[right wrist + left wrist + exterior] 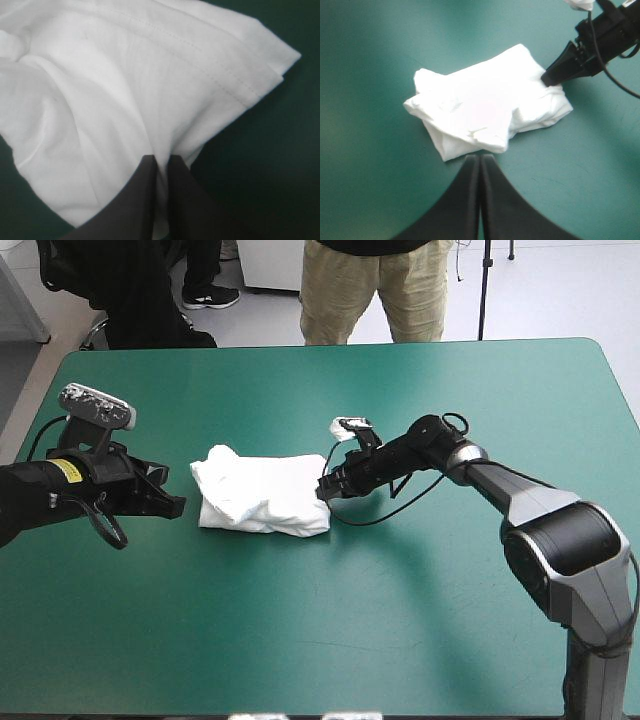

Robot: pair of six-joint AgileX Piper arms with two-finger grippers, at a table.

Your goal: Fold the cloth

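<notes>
the t-shirt lay as a compact white bundle on the teal-green table, a little toward 9 o'clock from the table's middle in the high view. it was already folded into a rough rectangle of several layers, though its corner toward 10 o'clock bulged and the edges were not square. the right gripper sat at the bundle's 3 o'clock edge, its black fingers all but closed with a pinch of white fabric between them. the right wrist view showed the cloth drawn into creases running to the tips. the left gripper hung at the bundle's 9 o'clock side, near it but apart. its fingers were pressed together in 1 pointed arch with nothing between them. judged from this, most of the folding was done. what seemed left was 1 last fold or tidy of the 3 o'clock edge, then letting go. whether the pinch took 1 layer or several could not be told from these views.
</notes>
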